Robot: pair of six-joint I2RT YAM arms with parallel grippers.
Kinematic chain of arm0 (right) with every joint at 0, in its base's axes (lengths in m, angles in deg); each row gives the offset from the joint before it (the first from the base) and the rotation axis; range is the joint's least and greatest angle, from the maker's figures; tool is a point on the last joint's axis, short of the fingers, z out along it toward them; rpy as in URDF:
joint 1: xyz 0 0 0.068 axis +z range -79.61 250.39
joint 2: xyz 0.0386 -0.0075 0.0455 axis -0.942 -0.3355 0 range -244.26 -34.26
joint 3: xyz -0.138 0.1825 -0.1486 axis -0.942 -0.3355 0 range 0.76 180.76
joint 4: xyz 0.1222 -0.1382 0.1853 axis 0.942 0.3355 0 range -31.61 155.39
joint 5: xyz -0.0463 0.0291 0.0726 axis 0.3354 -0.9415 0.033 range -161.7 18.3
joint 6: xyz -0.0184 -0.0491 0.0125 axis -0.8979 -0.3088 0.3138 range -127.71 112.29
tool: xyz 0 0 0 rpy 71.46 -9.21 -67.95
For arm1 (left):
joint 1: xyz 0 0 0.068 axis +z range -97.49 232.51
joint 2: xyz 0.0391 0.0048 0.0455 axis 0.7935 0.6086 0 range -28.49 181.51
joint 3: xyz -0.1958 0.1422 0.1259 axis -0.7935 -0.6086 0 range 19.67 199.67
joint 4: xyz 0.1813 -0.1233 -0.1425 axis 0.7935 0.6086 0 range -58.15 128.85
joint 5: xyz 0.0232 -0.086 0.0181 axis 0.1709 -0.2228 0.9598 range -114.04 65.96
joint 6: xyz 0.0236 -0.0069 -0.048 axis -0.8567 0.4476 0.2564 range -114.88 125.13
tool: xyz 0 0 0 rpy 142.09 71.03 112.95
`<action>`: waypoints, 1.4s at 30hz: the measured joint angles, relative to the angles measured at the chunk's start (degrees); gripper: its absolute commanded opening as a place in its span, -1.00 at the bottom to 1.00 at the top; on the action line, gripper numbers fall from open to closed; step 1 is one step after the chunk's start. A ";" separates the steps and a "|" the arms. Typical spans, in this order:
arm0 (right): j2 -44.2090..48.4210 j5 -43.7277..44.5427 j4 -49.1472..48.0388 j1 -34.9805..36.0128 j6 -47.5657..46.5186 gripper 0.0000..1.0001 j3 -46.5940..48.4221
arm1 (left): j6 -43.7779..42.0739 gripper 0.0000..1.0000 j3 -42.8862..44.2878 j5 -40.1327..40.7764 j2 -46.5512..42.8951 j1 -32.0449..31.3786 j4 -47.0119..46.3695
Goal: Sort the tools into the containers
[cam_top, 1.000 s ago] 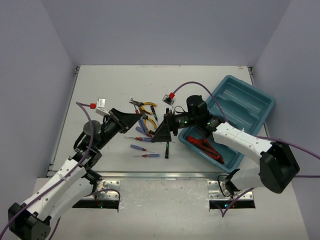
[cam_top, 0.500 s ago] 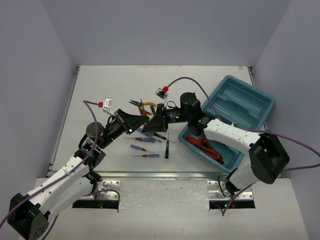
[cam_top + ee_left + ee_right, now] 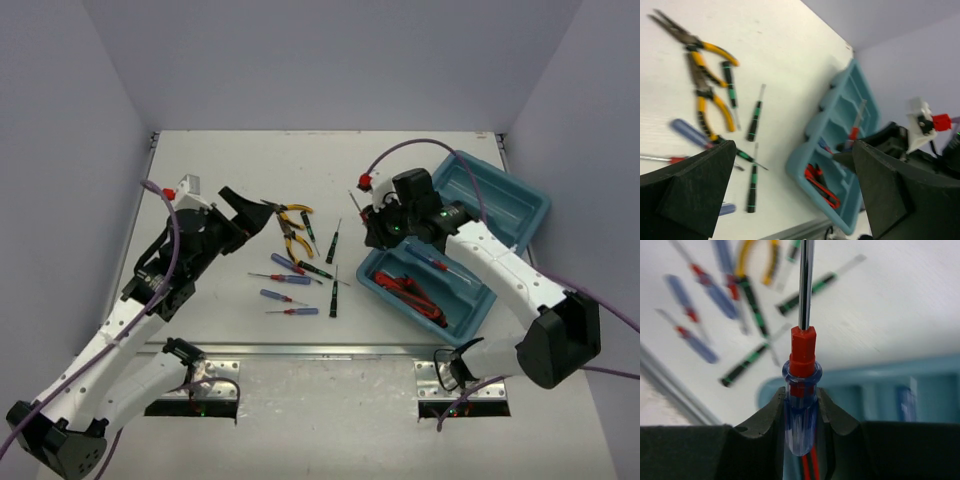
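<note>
My right pincer [image 3: 802,407] is pinched on the clear blue handle of a blue-handled screwdriver [image 3: 803,347]. In my wrist view the red collar stands just above my pads and the steel shaft runs up out of the top of the frame. I judge it light and stiff, but the smooth, round plastic could swivel or slide in a two-point grip. A hold on the handle close behind the collar, as I have it, looks right to me. Below and right in that view lies the teal tray [image 3: 865,375]. From above I hang at its left end, right of centre, with red-handled pliers [image 3: 415,295] in the lowest compartment. Its rim and dividers are the edges to clear, and the long shaft needs lining up with a compartment. The loose screwdrivers [image 3: 333,290] and yellow-handled pliers [image 3: 293,222] lie at centre. My left pincer [image 3: 248,212] is spread wide at the left, well apart, holding nothing.
</note>
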State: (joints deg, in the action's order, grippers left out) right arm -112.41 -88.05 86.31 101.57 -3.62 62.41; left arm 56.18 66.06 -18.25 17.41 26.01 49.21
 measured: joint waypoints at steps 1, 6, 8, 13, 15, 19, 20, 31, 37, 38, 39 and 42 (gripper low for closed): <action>0.98 3.29 3.31 -2.21 -2.78 -1.00 -0.03 | -0.36 1.00 -0.86 0.28 -1.62 1.35 1.95; 2.11 14.65 13.43 -9.25 -13.18 -1.00 -0.79 | -3.10 1.00 -5.14 -2.05 -3.67 6.76 6.27; 2.65 19.48 14.37 -9.67 -16.64 -1.00 -3.45 | -4.57 1.00 -6.43 -4.39 -3.55 6.85 6.76; 3.40 28.87 15.29 -11.10 -22.62 -1.00 -10.88 | -8.73 1.00 -10.40 -8.57 -4.16 6.85 9.25; 3.11 30.88 15.18 -12.58 -23.52 -0.90 -11.19 | -10.13 1.00 -11.43 -9.35 -5.67 6.85 10.12; 1.01 34.47 14.03 -14.12 -24.45 -0.16 -11.13 | -12.40 1.00 -11.65 -10.83 -7.65 6.85 11.18; 0.30 35.06 14.01 -14.21 -24.52 -0.06 -11.07 | -12.83 1.00 -11.65 -10.96 -8.02 6.85 11.35; 0.30 36.11 16.72 -14.22 -22.11 0.98 -5.45 | -13.81 1.00 -11.60 -10.81 -8.12 6.85 12.55; 5.37 27.66 20.13 -13.94 -11.62 0.98 7.67 | -16.00 1.00 -6.63 -8.21 -6.47 6.85 17.76; 6.34 26.28 19.61 -13.73 -9.35 0.98 9.76 | -16.59 1.00 -4.68 -7.12 -6.39 6.85 18.60; 7.76 24.21 17.95 -13.65 -6.82 0.98 11.23 | -17.47 1.00 -2.70 -5.88 -6.35 6.85 19.24; 14.32 16.10 10.04 -13.46 0.81 0.98 9.69 | -20.05 1.00 2.09 -1.30 -6.39 6.85 19.33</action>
State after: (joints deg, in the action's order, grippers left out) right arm -98.09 -71.95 96.35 88.11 -2.82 72.10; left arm 36.13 68.16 -19.54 11.02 32.85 68.54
